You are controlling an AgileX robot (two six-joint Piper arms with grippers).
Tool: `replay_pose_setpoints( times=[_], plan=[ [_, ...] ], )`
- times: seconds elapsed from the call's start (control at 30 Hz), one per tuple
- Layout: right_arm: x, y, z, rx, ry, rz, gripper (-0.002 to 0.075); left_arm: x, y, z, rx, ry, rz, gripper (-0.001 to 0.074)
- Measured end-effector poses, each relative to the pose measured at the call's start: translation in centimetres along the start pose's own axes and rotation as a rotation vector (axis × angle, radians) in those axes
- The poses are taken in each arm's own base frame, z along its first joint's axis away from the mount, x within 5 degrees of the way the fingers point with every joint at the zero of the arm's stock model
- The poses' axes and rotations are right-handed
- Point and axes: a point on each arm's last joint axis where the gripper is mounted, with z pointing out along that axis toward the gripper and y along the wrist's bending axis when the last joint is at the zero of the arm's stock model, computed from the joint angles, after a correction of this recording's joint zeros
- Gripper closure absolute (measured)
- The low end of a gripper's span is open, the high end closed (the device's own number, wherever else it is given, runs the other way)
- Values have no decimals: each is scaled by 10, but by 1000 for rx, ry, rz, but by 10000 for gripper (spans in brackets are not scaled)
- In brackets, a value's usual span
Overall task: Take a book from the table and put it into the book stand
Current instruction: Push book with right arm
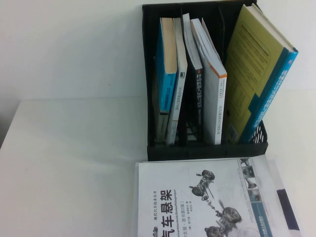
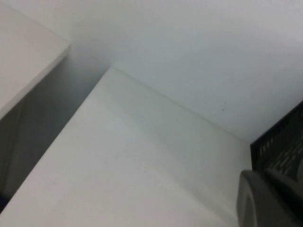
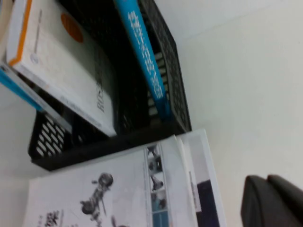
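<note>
The table (image 1: pixel 64 163) is wide and white. At its far side stands the book stand (image 1: pixel 207 148), already holding several books, among them an olive-yellow book (image 1: pixel 256 74) that leans. The book (image 1: pixel 207 197) lies flat just before the stand, not yet lifted. The left gripper (image 2: pixel 270 201) and the right gripper (image 3: pixel 272 201) show only a dark part in their wrist views; both are closed and empty. Risk, in my judgement: the thin book may bend or slip, or catch a divider, because free slots are narrow.
</note>
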Motion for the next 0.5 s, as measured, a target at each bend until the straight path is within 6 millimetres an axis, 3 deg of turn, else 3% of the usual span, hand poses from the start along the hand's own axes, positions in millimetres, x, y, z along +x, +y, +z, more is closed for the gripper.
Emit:
replay_pose_setpoints(
  times=[0.17,0.33,0.5],
  plan=[
    [2,-1,37,40,183,-105,731,11,-8,21,30,163,150,738],
    [7,-8,85,96,378,-120,731,29,-19,57,103,408,261,738],
    [16,-4,122,3,528,-151,731,48,-28,88,199,599,302,738]
  ],
)
